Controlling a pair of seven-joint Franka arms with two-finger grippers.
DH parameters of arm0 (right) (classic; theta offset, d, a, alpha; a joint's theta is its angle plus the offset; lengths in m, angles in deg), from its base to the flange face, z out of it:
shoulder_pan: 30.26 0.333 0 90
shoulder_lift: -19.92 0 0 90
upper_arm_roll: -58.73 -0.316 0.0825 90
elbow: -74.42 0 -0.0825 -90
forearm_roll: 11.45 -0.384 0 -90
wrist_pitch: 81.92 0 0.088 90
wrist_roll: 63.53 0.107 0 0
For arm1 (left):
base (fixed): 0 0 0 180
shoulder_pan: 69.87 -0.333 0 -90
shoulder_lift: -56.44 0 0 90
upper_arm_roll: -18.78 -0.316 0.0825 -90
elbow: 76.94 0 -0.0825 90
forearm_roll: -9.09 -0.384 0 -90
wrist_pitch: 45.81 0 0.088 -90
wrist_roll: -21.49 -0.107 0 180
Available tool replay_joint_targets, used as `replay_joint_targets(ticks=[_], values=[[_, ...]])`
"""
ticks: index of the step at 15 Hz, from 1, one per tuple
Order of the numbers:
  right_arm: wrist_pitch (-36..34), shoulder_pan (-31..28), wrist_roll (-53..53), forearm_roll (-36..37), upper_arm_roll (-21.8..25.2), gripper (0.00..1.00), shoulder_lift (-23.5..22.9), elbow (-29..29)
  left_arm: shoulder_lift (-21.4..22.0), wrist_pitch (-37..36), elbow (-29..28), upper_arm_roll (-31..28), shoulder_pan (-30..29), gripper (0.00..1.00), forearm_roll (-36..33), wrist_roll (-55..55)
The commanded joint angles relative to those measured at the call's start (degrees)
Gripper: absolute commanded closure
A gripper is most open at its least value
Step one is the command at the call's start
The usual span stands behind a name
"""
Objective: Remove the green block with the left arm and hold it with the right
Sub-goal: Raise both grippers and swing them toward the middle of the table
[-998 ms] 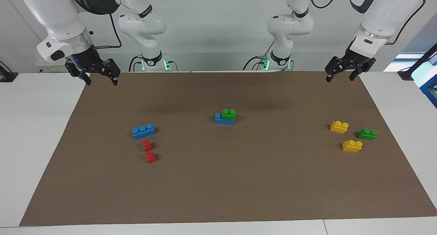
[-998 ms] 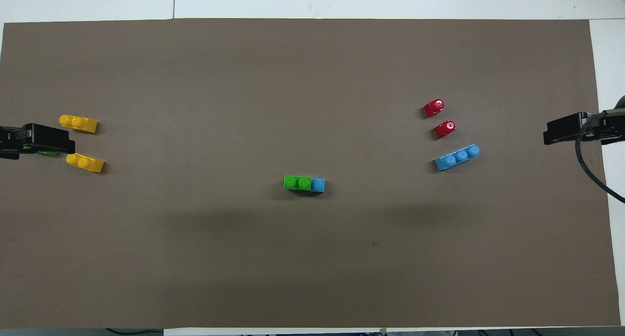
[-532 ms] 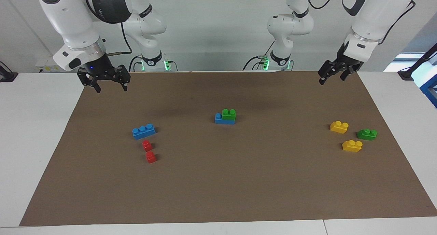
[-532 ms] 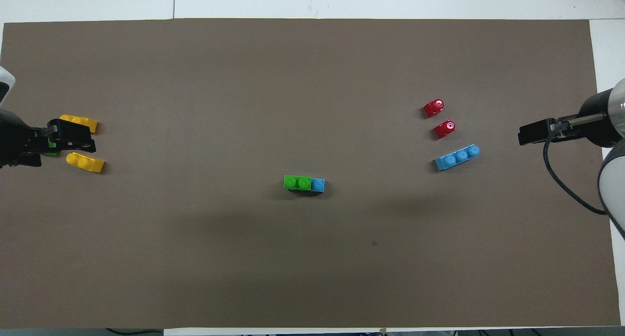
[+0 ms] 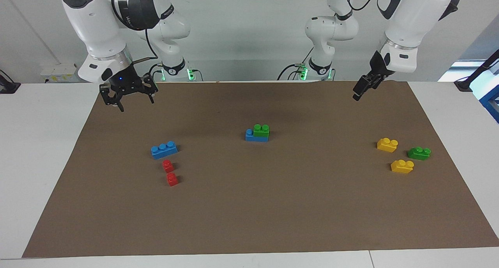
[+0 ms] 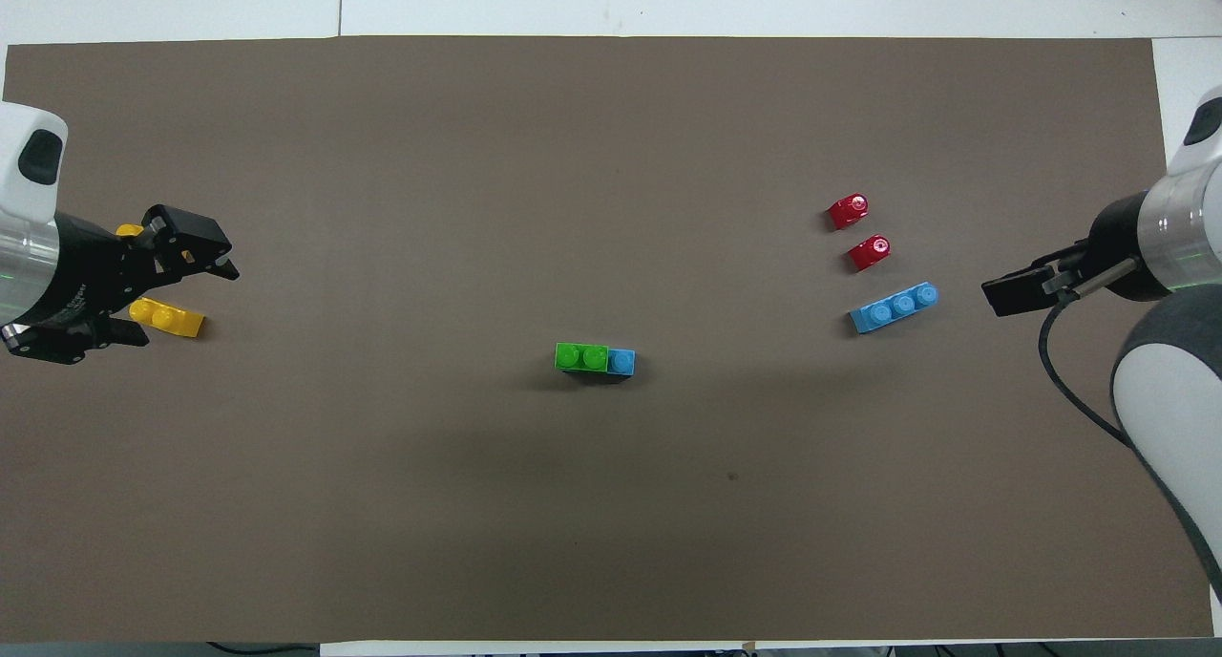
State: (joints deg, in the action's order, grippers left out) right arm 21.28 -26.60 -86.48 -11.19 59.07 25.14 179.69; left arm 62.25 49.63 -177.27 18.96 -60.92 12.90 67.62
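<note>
The bright green block (image 5: 261, 130) sits on top of a blue brick (image 5: 255, 136) at the middle of the brown mat; it also shows in the overhead view (image 6: 581, 357), with one blue stud (image 6: 621, 362) bare beside it. My left gripper (image 5: 358, 92) hangs in the air over the mat's edge toward the left arm's end, apart from the block. In the overhead view it (image 6: 186, 302) is open and empty. My right gripper (image 5: 132, 102) is open and empty in the air over the mat toward the right arm's end (image 6: 1017, 289).
Two yellow bricks (image 5: 387, 144) (image 5: 402, 166) and a darker green brick (image 5: 419, 153) lie toward the left arm's end. A blue three-stud brick (image 5: 164, 149) and two red bricks (image 5: 168, 165) (image 5: 172, 178) lie toward the right arm's end.
Both arms have swung inward from the mat's ends toward its middle. The left gripper has turned at the wrist. No brick has moved.
</note>
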Motion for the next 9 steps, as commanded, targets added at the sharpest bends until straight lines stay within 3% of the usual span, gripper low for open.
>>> replay_joint_targets(ticks=[1, 4, 7, 9], values=[[3.8, -0.1, -10.2, -1.3, 0.0, 0.00, 2.9, 4.6, 1.6, 3.5, -2.3, -0.6, 0.8, 0.00, 2.1, 11.6], [4.2, -0.1, -14.9, -6.2, 0.0, 0.00, 3.0, 4.9, 1.5, 4.4, -2.4, -0.6, 2.0, 0.00, 2.1, 21.2], [6.2, 1.4, -26.2, -12.2, -0.2, 0.00, 2.8, 4.8, 1.5, 5.1, -2.5, -0.6, 3.6, 0.00, 2.1, 29.9], [6.5, 1.9, -28.4, -12.6, -0.3, 0.00, 2.8, 4.9, 1.5, 5.1, -2.5, -0.7, 4.6, 0.00, 2.1, 34.3]])
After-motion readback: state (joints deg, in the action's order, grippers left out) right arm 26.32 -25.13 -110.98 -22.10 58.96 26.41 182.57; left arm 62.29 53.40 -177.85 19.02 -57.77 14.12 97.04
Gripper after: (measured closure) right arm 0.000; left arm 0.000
